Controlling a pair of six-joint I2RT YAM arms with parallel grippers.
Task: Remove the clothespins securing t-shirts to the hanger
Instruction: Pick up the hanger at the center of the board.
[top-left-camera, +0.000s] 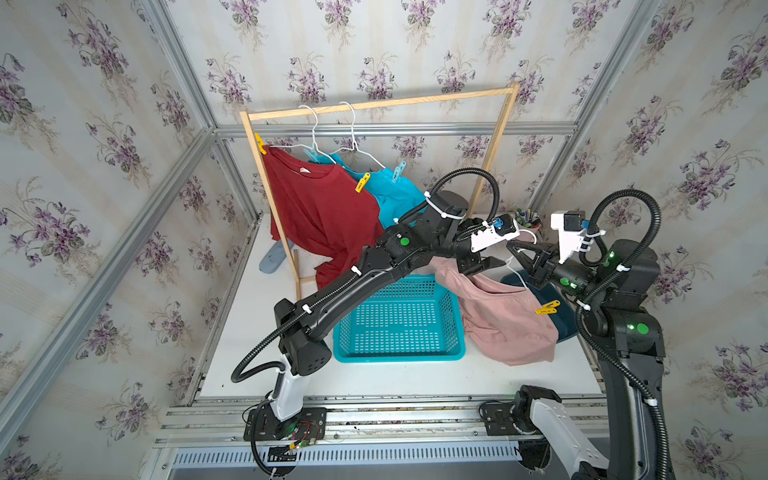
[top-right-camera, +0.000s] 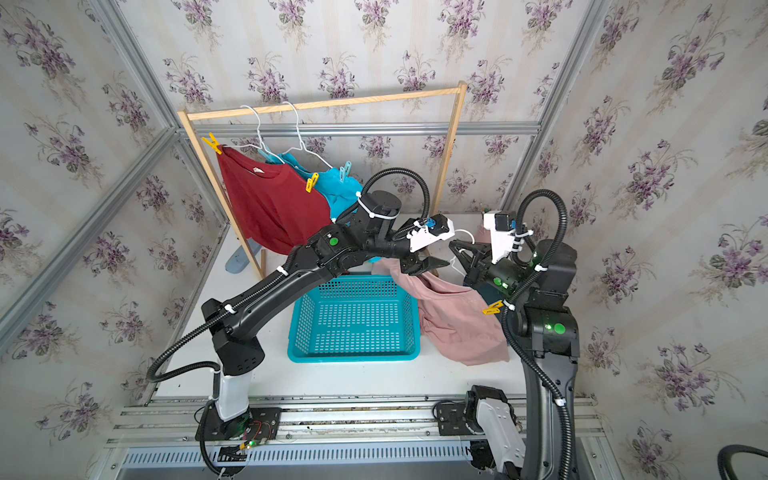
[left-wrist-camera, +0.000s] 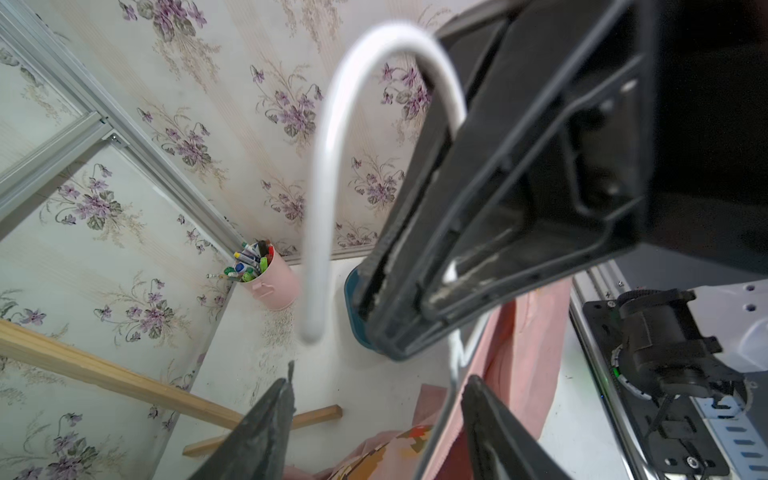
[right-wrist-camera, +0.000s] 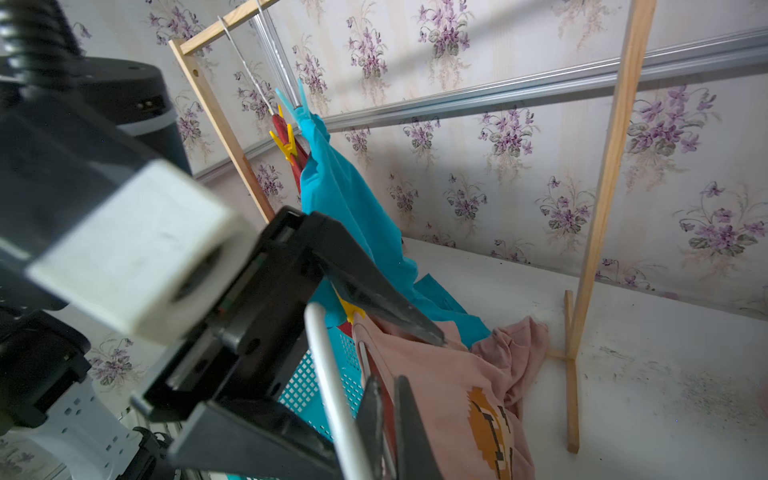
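A pink t-shirt (top-left-camera: 507, 324) hangs on a white hanger (left-wrist-camera: 332, 166) beside the basket. My right gripper (top-left-camera: 510, 246) is shut on that hanger's wire neck (right-wrist-camera: 387, 380). One yellow clothespin (top-left-camera: 546, 308) grips the shirt's near shoulder. My left gripper (top-left-camera: 492, 266) is at the far shoulder, its jaws apart (left-wrist-camera: 380, 374) beside the wire and the shirt's edge. A bit of yellow clothespin (right-wrist-camera: 351, 311) shows under its finger. The red t-shirt (top-left-camera: 320, 208) and turquoise t-shirt (top-left-camera: 395, 195) hang on the rack with yellow pegs (top-left-camera: 362, 183) and blue pegs (top-left-camera: 399, 170).
The wooden rack (top-left-camera: 382, 102) stands at the back of the white table. A turquoise basket (top-left-camera: 399, 324) sits in the middle. A pink cup of pens (left-wrist-camera: 270, 282) is in the back right corner. A dark teal dish (top-left-camera: 561, 320) lies under the pink shirt.
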